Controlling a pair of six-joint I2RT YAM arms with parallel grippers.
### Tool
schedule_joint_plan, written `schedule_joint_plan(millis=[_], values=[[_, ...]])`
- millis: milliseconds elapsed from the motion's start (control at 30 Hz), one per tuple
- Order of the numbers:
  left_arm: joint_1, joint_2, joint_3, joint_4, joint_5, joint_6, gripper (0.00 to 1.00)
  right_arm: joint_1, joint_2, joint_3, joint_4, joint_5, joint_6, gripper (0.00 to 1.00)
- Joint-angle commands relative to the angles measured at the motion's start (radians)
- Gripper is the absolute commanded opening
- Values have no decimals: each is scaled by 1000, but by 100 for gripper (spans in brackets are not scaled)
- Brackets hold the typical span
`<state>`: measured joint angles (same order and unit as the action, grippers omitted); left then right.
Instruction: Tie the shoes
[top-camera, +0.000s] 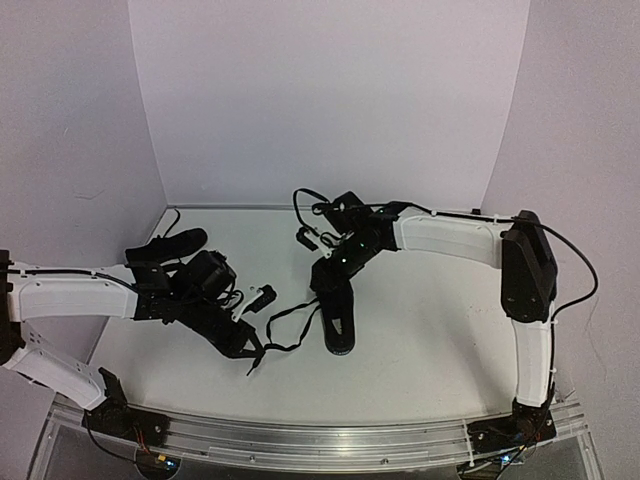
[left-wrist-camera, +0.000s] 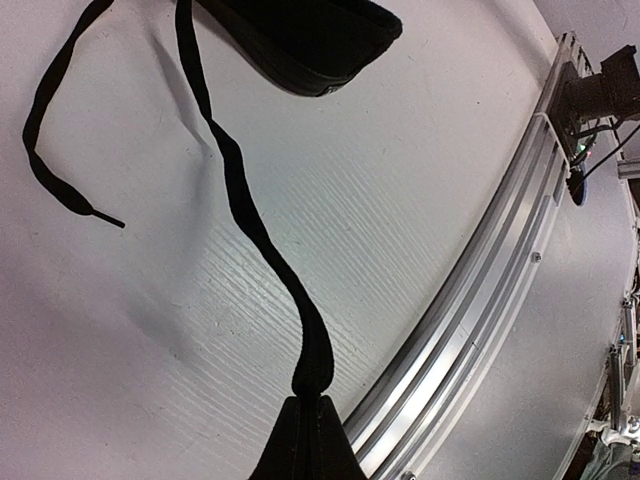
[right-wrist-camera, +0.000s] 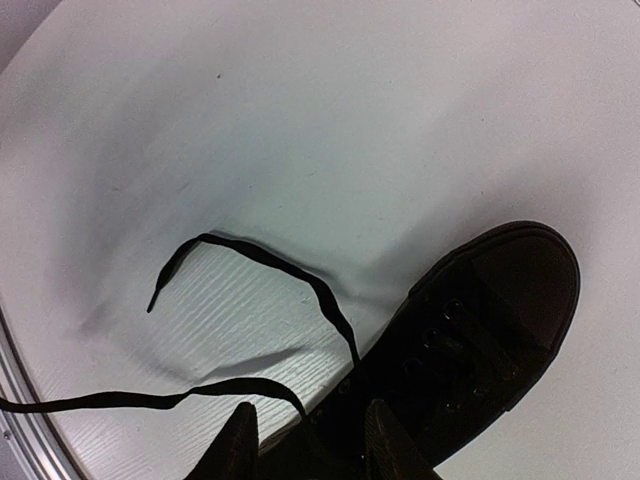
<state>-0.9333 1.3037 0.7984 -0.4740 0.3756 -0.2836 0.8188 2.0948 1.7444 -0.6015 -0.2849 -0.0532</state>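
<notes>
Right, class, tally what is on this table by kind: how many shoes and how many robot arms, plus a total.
Shoes: 2, the back-left shoe and the centre shoe
Robot arms: 2, the left arm and the right arm
Total: 4

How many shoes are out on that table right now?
2. One shoe lies at the left, partly hidden by the left arm; the second shoe sits near the table's middle. None else shows, though the arms could hide something.
</notes>
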Motion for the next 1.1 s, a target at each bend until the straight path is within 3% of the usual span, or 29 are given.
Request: schedule_joint_plan(millis=[0,433,767,1067], values=[[-4,5,54,27,18,25,0,5,46,58,-48,41,-58,33],[-4,17,80,40,-1,40,0,28,122,92,-117,127,-99,30],[-2,3,103,33,-50,47,0,33,86,92,-126,171,-97,2],[78,13,120,111,-83,-4,0,32,-49,41,-82,168,-83,0]])
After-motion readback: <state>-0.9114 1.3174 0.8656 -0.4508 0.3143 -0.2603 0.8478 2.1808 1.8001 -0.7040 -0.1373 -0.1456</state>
